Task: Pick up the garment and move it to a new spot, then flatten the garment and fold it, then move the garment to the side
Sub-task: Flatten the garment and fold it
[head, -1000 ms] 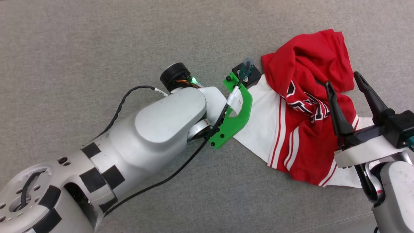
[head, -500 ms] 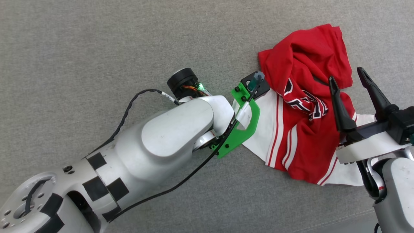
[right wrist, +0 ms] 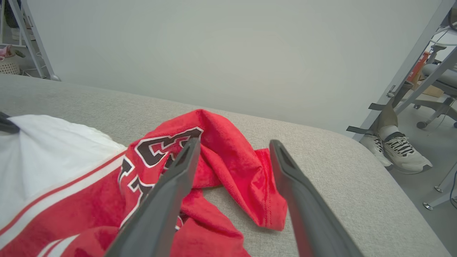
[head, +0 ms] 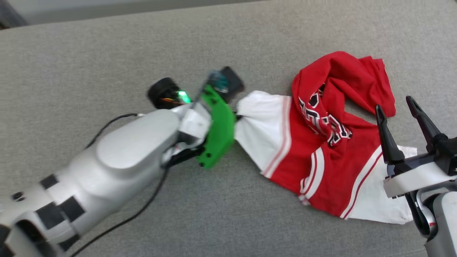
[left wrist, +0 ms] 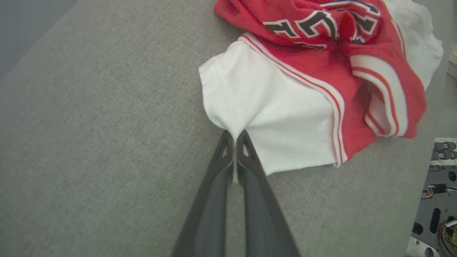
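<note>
Since the left gripper [left wrist: 234, 137] is pinched shut on just 1 white sleeve [left wrist: 257, 107] hem, the crumpled garment [head: 321, 153], lying right of centre, may slip free or drag bunched. Right gripper [head: 393, 103] gapes wide, holding nothing, over its right side. Grey fabric surface [head: 107, 53] is bare leftward, with its far edge [head: 107, 18] close.

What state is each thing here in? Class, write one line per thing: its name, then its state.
shirt: crumpled, not yet folded, lying on the grey surface.
left claw: shut on the edge of the shirt's white sleeve.
right claw: open, holding nothing, over the red part of the shirt.
</note>
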### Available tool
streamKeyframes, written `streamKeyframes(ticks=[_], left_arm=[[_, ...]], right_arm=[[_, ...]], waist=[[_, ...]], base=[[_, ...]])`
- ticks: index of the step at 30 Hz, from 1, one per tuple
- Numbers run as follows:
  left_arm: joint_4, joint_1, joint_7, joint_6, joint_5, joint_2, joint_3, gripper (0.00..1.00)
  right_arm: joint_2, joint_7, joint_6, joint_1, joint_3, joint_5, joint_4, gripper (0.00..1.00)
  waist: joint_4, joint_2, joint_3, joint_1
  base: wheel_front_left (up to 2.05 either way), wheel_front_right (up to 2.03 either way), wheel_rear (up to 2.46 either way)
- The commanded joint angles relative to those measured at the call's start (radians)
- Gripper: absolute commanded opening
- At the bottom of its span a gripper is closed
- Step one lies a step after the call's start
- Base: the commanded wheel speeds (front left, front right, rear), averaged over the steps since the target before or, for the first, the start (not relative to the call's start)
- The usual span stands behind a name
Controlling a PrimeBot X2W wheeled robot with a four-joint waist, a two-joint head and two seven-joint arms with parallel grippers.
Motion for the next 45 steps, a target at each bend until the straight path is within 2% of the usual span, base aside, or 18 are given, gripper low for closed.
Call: streamKeyframes(ticks=[1, 3, 8, 11, 16, 23, 30, 31, 32, 33, 36, 40, 45], left_arm=[[-0.005, 0.035, -0.027, -0.003, -0.014, 0.044, 0.011, 0.0], [-0.014, 0.07, -0.056, 0.001, -0.029, 0.099, 0.026, 0.0], [-0.01, 0.159, -0.125, 0.056, -0.051, 0.231, 0.06, 0.0], [0.007, 0.21, -0.154, 0.084, -0.087, 0.288, 0.086, 0.0], [0.069, 0.257, -0.188, 0.115, -0.081, 0.373, 0.09, 0.0], [0.194, 0.334, -0.207, 0.136, -0.128, 0.416, 0.1, 0.0], [0.291, 0.381, -0.242, 0.117, -0.168, 0.369, 0.108, 0.0], [0.301, 0.381, -0.267, 0.12, -0.17, 0.356, 0.115, 0.23], [0.307, 0.38, -0.292, 0.122, -0.165, 0.347, 0.12, 0.66], [0.313, 0.381, -0.321, 0.126, -0.166, 0.338, 0.129, 1.0], [0.307, 0.385, -0.439, 0.15, -0.156, 0.324, 0.161, 1.0], [0.239, 0.412, -0.591, 0.211, -0.125, 0.319, 0.191, 1.0], [0.072, 0.476, -0.654, 0.331, -0.072, 0.322, 0.247, 1.0]], right_arm=[[-0.002, -0.009, -0.001, 0.017, -0.005, -0.002, 0.002, 1.0], [-0.003, -0.009, -0.001, 0.029, -0.011, -0.002, 0.002, 1.0], [-0.006, -0.009, -0.001, 0.052, -0.024, -0.001, 0.001, 1.0], [-0.01, -0.009, -0.001, 0.057, -0.03, -0.003, 0.001, 1.0], [-0.018, -0.009, -0.001, 0.054, -0.03, -0.006, 0.003, 1.0], [-0.022, -0.009, -0.001, 0.056, -0.036, -0.013, 0.016, 1.0], [-0.019, -0.009, -0.001, 0.062, -0.035, -0.016, 0.027, 1.0], [-0.019, -0.009, -0.001, 0.064, -0.036, -0.014, 0.027, 1.0], [-0.019, -0.009, -0.001, 0.065, -0.035, -0.011, 0.025, 1.0], [-0.02, -0.009, -0.001, 0.066, -0.034, -0.008, 0.021, 1.0], [-0.028, -0.009, -0.001, 0.066, -0.037, 0.0, 0.009, 1.0], [-0.055, -0.005, -0.001, 0.065, -0.054, 0.017, -0.022, 1.0], [-0.119, 0.054, -0.001, 0.047, -0.068, 0.052, -0.1, 1.0]], waist=[[0.041, -0.0001, -0.047, -0.0001], [0.05, -0.0001, -0.058, -0.0001], [0.067, -0.0001, -0.07, -0.0001], [0.076, -0.0001, -0.068, -0.0001], [0.078, -0.0001, -0.057, -0.0001], [0.071, -0.0001, -0.04, -0.0001], [0.073, -0.0001, -0.045, -0.0001], [0.076, -0.0001, -0.051, -0.0001], [0.078, -0.0001, -0.057, -0.0001], [0.08, -0.0001, -0.062, -0.0001], [0.087, -0.0001, -0.093, -0.0001], [0.108, -0.0001, -0.134, -0.0001], [0.138, -0.0001, -0.173, -0.0001]], base=[[0.0, 0.0, 0.0], [0.0, 0.0, 0.0], [0.0, 0.0, 0.0], [0.0, 0.0, 0.0], [0.0, 0.0, 0.0], [0.0, 0.0, 0.0], [0.0, 0.0, 0.0], [0.0, 0.0, 0.0], [0.0, 0.0, 0.0], [0.0, 0.0, 0.0], [0.0, 0.0, 0.0], [0.0, 0.0, 0.0], [0.0, 0.0, 0.0]])
